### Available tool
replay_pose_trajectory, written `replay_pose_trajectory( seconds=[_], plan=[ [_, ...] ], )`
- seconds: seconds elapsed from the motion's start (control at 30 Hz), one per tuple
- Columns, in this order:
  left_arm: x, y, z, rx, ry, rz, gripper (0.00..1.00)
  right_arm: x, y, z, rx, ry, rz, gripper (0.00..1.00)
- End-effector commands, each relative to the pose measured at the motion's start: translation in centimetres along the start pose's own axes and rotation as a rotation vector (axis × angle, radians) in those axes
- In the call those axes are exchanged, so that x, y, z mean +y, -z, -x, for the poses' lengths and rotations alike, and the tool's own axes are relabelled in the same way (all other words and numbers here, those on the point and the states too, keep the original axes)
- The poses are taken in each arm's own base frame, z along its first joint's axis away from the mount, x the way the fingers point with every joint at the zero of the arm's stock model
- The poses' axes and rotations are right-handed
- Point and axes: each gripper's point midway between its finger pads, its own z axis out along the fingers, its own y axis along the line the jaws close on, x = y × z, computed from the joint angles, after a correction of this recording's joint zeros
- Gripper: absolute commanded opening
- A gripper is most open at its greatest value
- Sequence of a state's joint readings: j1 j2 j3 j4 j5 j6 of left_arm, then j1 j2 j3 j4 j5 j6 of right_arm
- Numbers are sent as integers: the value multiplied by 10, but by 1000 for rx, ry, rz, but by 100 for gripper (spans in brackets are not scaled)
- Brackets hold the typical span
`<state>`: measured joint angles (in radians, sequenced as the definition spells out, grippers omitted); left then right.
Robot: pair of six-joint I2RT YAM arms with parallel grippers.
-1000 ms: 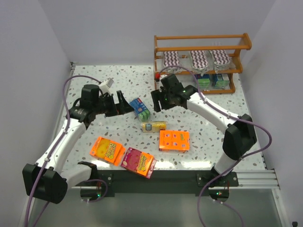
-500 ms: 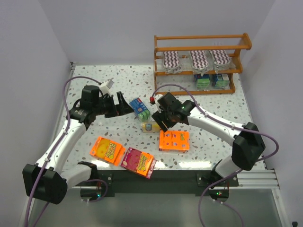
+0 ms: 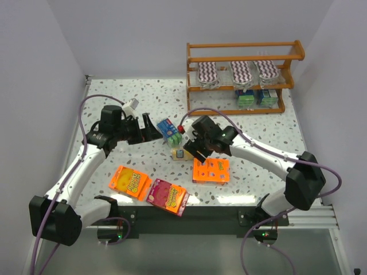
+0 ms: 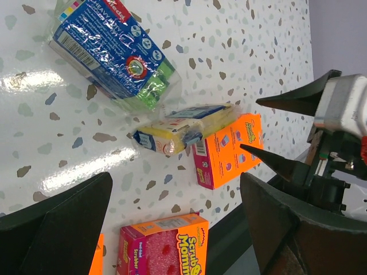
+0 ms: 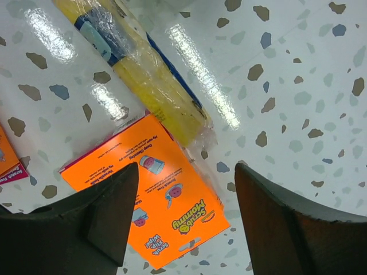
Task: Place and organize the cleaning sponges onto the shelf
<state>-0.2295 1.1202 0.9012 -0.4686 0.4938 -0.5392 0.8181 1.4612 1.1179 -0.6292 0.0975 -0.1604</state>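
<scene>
Yellow block (image 5: 150, 80) beneath downward-tilted right gripper (image 5: 186, 165), jaws spread, left gripper (image 4: 175, 175) likewise spread, seemingly hovering.

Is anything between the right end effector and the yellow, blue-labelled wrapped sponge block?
Nothing visible. The right end effector hovers open, and the yellow wrapped sponge block lies uncovered just ahead of it. An orange cardboard box lies beside the block, under the end effector, not over the block.

The table (image 5: 298, 69) surface is glossy, smooth and speckled. The yellow block (image 5: 155, 86) and blue-and-green pack (image 4: 109, 51) carry clear, crinkled, shiny plastic wrap. The orange box (image 5: 166, 195) is printed card. The shelf (image 3: 298, 50) is wood.
</scene>
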Motion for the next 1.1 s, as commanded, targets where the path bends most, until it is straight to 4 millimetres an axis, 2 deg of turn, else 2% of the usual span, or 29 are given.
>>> replay_pose_trajectory(
  seconds=[0.0, 0.03, 0.13, 0.17, 0.23, 0.33, 0.47, 0.63, 0.7, 0.73, 0.77, 0.8, 0.87, 0.9, 0.97, 1.0, 1.03, 1.07],
  plan=[
    [-7, 3, 12, -51, -24, -28, 99, 4, -9, 40, -93, 123, 57, 72],
    [-7, 4, 11, -53, -26, -27, 99, 6, -17, 43, -88, 133, 66, 72],
    [-6, 6, 11, -57, -27, -19, 99, 8, -24, 60, -118, 157, 89, 72],
    [-6, 6, 11, -57, -28, -17, 99, 10, -32, 65, -106, 165, 101, 72],
    [-4, 7, 9, -56, -25, -12, 99, 19, -48, 57, -50, 181, 156, 72],
    [-4, 9, 8, -58, -28, -5, 99, 34, -57, 56, -30, 155, 236, 72],
    [-2, 10, 7, -60, -34, 6, 99, 45, -71, 36, 37, 144, 284, 70],
    [-2, 10, 8, -58, -38, 3, 99, 44, -74, 24, 95, 118, 272, 65],
    [-2, 9, 9, -59, -40, 0, 99, 39, -77, 21, 126, 102, 240, 55],
    [-3, 9, 10, -58, -41, -1, 100, 37, -75, 22, 134, 91, 227, 49],
    [-3, 9, 10, -57, -43, -2, 100, 33, -71, 32, 123, 70, 212, 36],
    [-3, 10, 12, -60, -45, 1, 99, 31, -67, 35, 122, 56, 212, 30],
    [-6, 13, 15, -63, -57, 2, 100, 33, -51, 47, 109, 13, 248, 15],
    [-9, 16, 19, -71, -68, -1, 100, 29, -42, 45, 123, -17, 255, 10],
    [-11, 19, 22, -76, -75, 2, 100, 22, -16, 60, 76, -105, 258, 1],
    [-16, 23, 27, -90, -82, -5, 100, 21, -4, 61, 71, -164, 307, 0],
    [-18, 25, 29, -94, -85, -6, 100, 16, 18, 72, 15, -203, 320, 0],
    [-22, 27, 31, -97, -88, -18, 100, 12, 29, 77, -8, -259, 335, 0]
  ],
)
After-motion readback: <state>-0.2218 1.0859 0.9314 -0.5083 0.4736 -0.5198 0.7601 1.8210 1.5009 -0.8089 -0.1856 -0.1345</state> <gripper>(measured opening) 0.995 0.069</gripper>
